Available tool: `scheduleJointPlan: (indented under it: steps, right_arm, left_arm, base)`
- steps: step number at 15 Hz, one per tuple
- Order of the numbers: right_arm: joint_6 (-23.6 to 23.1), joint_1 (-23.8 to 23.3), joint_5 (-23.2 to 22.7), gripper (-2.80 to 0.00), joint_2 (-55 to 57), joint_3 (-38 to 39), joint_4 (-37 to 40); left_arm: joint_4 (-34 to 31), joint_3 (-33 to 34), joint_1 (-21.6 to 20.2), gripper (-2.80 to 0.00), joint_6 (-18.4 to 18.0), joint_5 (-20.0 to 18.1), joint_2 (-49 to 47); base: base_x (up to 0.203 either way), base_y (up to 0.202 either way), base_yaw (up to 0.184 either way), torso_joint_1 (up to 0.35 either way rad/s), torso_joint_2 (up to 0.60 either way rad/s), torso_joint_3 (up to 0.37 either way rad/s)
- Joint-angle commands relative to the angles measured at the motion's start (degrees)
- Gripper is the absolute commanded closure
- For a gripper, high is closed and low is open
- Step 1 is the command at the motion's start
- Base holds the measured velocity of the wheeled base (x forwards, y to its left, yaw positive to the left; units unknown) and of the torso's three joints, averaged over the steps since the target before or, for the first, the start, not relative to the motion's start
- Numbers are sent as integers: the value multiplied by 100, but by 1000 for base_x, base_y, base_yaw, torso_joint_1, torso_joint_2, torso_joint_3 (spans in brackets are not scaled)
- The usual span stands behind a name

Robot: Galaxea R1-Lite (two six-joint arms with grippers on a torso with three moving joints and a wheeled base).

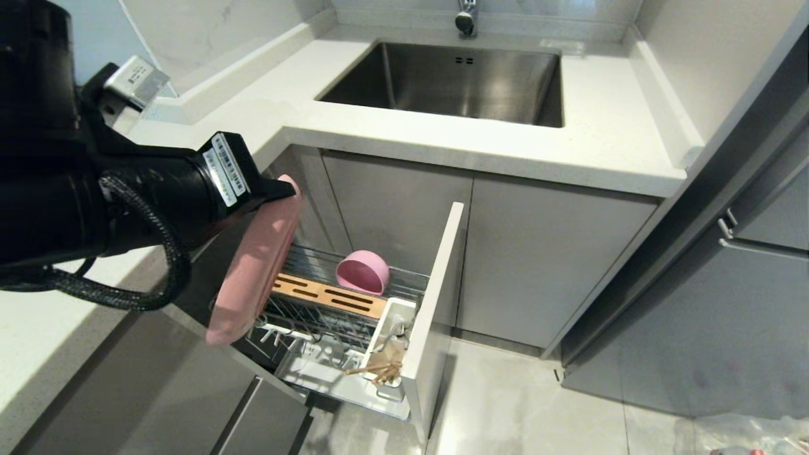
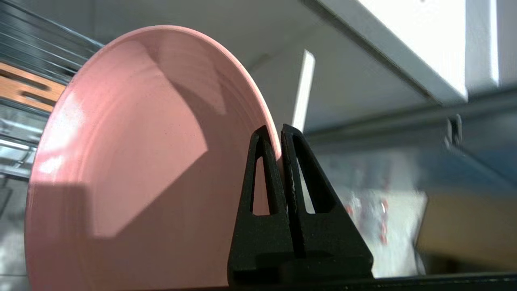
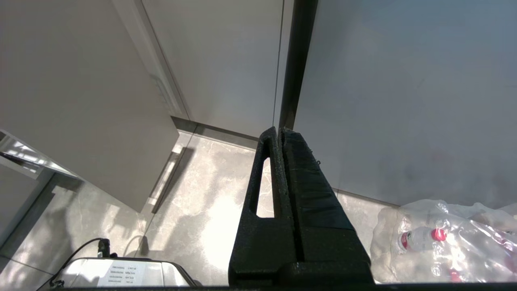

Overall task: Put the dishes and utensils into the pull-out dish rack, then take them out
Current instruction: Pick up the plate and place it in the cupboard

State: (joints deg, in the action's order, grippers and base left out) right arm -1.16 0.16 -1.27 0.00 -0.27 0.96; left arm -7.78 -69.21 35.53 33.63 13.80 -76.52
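One plate (image 1: 253, 265), pink, is pinched by its rim in my left gripper (image 2: 281, 137), jaws clamped tight, held on edge above the pull-out dish rack (image 1: 354, 328). Pink bowl (image 1: 363, 272) sits in the rack; chopsticks (image 1: 378, 370) in its white cup (image 1: 392, 316). Right gripper (image 3: 280, 135) closed, empty, near the floor.

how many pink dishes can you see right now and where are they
2. The pink plate hangs on edge above the pull-out dish rack, pinched by the left gripper. The pink bowl lies tipped at the rack's back.
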Motion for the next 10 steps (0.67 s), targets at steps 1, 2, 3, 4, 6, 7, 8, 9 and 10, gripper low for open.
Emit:
scheduleJointPlan:
  steps: [1,2,3,4,6,7,8,9,10]
  right_arm:
    - [2,2,4,0,0,0,0]
    - [-6,2,-3,0,0,0,0]
    - [-7,2,4,0,0,0,0]
    - [-7,2,-5,0,0,0,0]
    - [-6,2,-5,0,0,0,0]
    - [-6,2,-5,0,0,0,0]
    - [-6,2,-1,0,0,0,0]
    - [-1,2,-5,0,0,0,0]
    - [-7,2,-5,0,0,0,0]
  left_arm:
    - [299,48,326,0,245,535,-110]
    - [782,65,463,0,574,819,-262]
    - [1416,96,580,0,862,1184,-511]
    - [1961,166,659,0,1082,1547,-739]
    - [2820,396,712,0,1502,2027,-1035]
    - [3106,583,729,0,1597,2246,-1091]
    - [3376,731,734,0,1630,2394,-1119]
    - [3708,894,735,0,1635,2498,-1140]
    - [4221,1136,736,0,1632,2660,-1167]
  base:
    - [0,0,0,0,0,0]
    - [0,0,0,0,0,0]
    - [0,0,0,0,0,0]
    - [0,0,0,0,0,0]
    - [0,0,0,0,0,0]
    - [0,0,0,0,0,0]
    - [0,0,0,0,0,0]
    - [0,0,0,0,0,0]
    - [0,0,0,0,0,0]
